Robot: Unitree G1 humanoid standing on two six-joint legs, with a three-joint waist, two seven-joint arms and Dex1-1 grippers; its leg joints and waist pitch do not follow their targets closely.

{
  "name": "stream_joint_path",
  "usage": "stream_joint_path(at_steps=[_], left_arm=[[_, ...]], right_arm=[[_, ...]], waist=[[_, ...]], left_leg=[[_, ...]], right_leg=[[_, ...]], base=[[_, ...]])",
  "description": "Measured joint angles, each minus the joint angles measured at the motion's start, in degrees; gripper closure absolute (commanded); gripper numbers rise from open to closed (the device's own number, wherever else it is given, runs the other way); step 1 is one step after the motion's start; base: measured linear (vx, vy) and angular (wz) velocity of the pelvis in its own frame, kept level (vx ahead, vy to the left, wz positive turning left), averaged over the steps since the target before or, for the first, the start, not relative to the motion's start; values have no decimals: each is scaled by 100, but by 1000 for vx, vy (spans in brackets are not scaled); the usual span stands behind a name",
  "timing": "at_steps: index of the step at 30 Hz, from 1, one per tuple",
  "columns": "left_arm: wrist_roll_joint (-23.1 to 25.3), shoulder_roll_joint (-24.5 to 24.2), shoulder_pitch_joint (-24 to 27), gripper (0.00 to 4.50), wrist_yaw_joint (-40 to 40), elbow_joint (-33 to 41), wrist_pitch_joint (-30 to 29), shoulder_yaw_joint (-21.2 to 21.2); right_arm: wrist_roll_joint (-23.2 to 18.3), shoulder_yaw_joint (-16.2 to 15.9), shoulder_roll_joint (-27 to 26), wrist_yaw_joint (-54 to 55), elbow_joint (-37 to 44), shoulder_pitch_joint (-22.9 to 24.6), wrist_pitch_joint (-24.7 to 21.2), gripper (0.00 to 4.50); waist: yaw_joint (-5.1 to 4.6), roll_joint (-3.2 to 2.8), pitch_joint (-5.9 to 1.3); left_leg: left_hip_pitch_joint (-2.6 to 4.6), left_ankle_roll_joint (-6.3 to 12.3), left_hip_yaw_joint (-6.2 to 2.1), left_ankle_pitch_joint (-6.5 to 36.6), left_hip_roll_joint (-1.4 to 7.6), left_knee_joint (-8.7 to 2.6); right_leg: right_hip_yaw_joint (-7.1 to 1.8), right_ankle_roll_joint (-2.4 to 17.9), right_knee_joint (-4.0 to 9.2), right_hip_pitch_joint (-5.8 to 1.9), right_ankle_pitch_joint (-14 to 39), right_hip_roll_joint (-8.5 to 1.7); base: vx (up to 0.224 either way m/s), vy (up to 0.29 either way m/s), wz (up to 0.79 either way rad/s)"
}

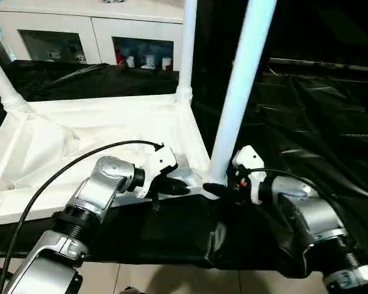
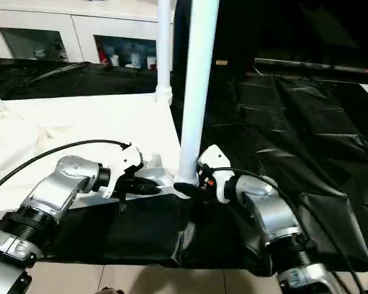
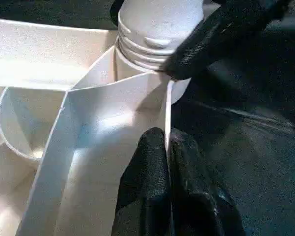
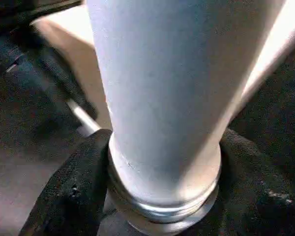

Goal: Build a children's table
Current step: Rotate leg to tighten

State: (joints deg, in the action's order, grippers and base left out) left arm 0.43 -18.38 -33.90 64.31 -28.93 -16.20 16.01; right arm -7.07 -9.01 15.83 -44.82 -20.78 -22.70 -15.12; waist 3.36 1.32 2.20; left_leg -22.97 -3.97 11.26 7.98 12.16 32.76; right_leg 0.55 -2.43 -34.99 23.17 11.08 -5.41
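White plastic is what both arms are working on: the table top (image 1: pixel 80 147) lies upside down on a black sheet (image 1: pixel 319 122), and its near right corner is where the danger is. The near leg (image 1: pixel 239 92) stands up in that corner socket (image 3: pixel 152 54), and it leans a little to the right. If it is not pushed all the way in, it could tip over or pop out. It could also go in crooked if the right end effector (image 2: pixel 187 187) pushes it sideways. That end effector has one black finger on each side of the bottom of the leg, snug against it, so it looks like it is holding the leg. The right arm reaches in low from the near right, with the wrist bent toward the left. The left end effector (image 1: pixel 181 188) is pinched shut on the thin rim (image 3: pixel 168 113) of the top, just left of the socket. If that pinch slips, the top could slide or lift. The left arm comes in from the near left, bent at the elbow. Farther back, two more legs stand in the far corners, one on the right (image 1: pixel 187 43) and one on the left (image 1: pixel 1 79). A white cabinet (image 1: pixel 80 27) is behind them.
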Motion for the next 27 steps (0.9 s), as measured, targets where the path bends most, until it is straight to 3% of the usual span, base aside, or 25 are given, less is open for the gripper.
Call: stream_joint_path(at_steps=[8, 14, 20, 25, 27], left_arm=[[423, 900, -532, 450, -1659, -865, 37, -33], [507, 1258, -726, 450, -2257, -1184, -5, -45], [572, 1298, -765, 450, -2328, -1293, 119, -61], [543, 1194, -760, 450, -2144, -1278, 168, -64], [481, 1067, -727, 450, -1936, -1227, 203, -63]], right_arm=[[249, 626, -993, 2446, -652, -359, -102, 175], [366, 749, -1320, 3262, -1006, -651, -129, 175], [417, 809, -1347, 3224, -1298, -728, 227, 100], [291, 787, -1137, 2652, -1235, -715, 158, 70], [240, 601, -821, 2069, -1015, -596, 92, 70]], waist=[[-7, 13, -11], [17, 11, -16], [12, 8, -20], [1, 9, -19], [6, 9, -18]], left_leg=[[7, 0, -2, 0, -12, 15], [5, 0, -4, 0, -18, 15], [3, 0, -5, 0, -19, 14], [2, 0, -10, 0, -16, 7], [0, 0, -10, 0, -14, -2]], right_leg=[[-11, 13, 2, -10, -14, -7], [-9, 10, 7, -14, -12, -13], [-7, 6, 9, -13, -12, -18], [-2, 5, 8, -9, -13, -8], [1, 4, 8, -5, -12, -6]], base=[[0, 0, 0], [0, 0, 0], [0, 0, 0], [0, 0, 0], [0, 0, 0]])
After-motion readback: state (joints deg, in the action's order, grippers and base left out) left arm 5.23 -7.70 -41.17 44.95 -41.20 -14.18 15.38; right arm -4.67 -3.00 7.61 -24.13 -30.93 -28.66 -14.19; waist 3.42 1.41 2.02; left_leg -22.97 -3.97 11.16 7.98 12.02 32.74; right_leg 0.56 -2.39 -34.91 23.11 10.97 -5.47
